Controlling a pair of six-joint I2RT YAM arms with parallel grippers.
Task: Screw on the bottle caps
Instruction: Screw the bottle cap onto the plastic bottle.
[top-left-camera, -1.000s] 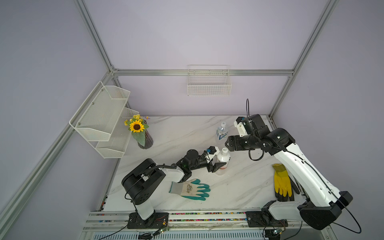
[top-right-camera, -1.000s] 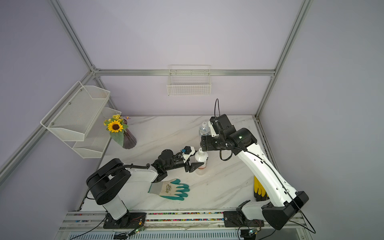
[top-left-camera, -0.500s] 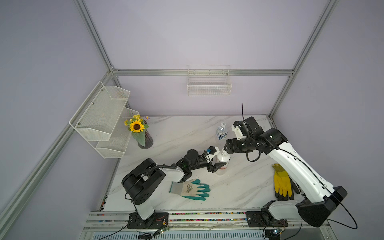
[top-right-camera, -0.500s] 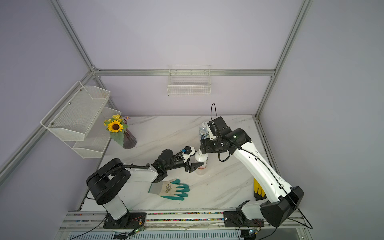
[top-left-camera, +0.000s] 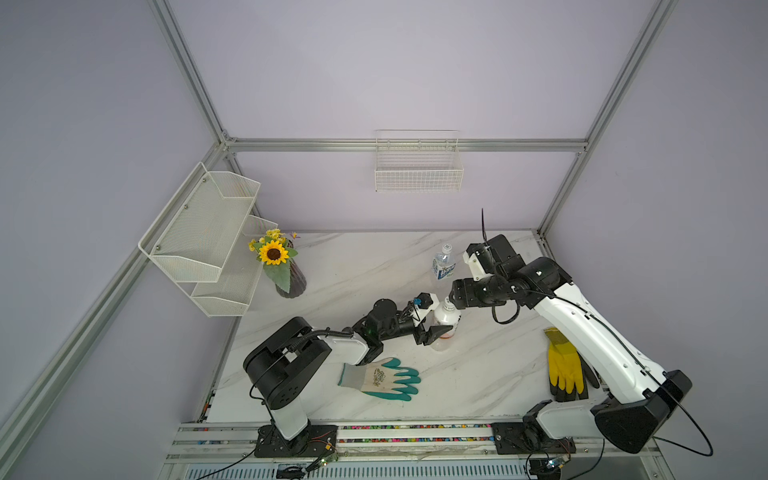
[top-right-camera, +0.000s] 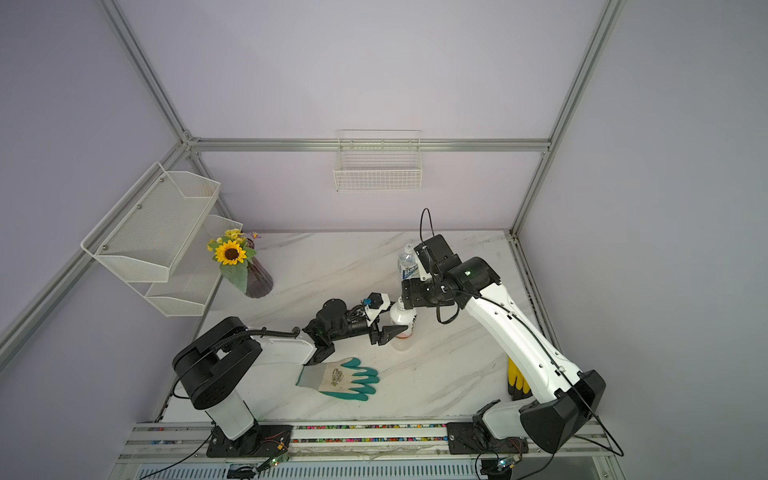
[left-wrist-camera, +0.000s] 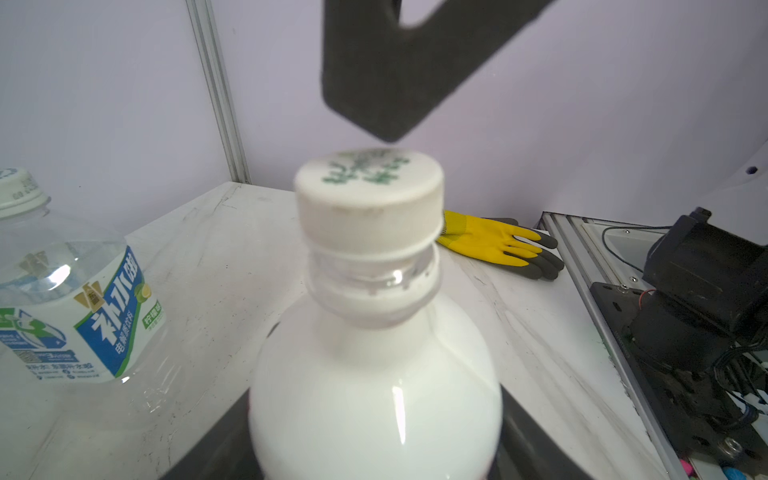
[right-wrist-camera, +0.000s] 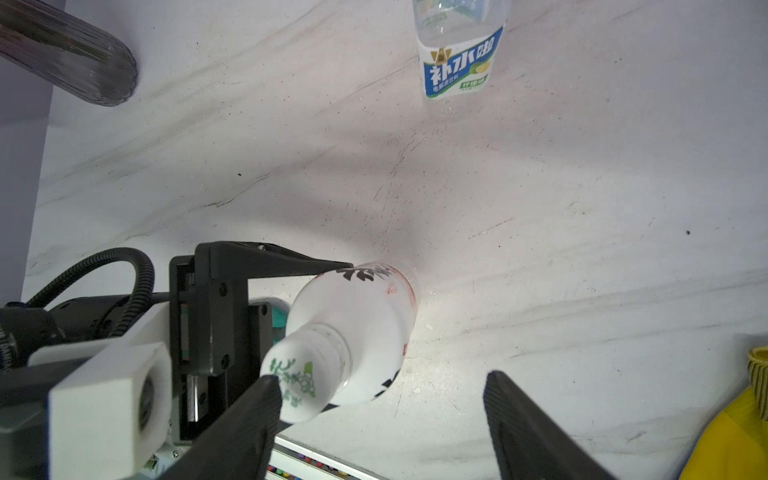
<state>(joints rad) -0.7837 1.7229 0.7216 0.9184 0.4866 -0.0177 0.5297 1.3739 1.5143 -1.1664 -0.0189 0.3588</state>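
My left gripper (top-left-camera: 439, 329) is shut on the body of the white bottle (top-left-camera: 446, 319), which stands upright mid-table with black characters and a red band (right-wrist-camera: 361, 311). A white cap with green print (left-wrist-camera: 368, 193) sits on its neck. My right gripper (right-wrist-camera: 380, 419) hovers open just above that cap. One of its fingers (right-wrist-camera: 249, 415) is at the cap's edge (right-wrist-camera: 295, 382), and the other is well clear. The clear bottle with a blue-and-white label (top-left-camera: 444, 267) stands further back with its own white cap (left-wrist-camera: 16, 191) on it.
A dark ribbed vase with a sunflower (top-left-camera: 291, 278) stands at the back left under a white wire shelf (top-left-camera: 203, 232). A green-fingered glove (top-left-camera: 382, 378) lies at the front. A yellow glove (top-left-camera: 563, 368) lies at the right by my right arm's base.
My right arm has swung in and lowered, bringing its open gripper closer over the white bottle's cap. The left arm and both bottles have stayed put.
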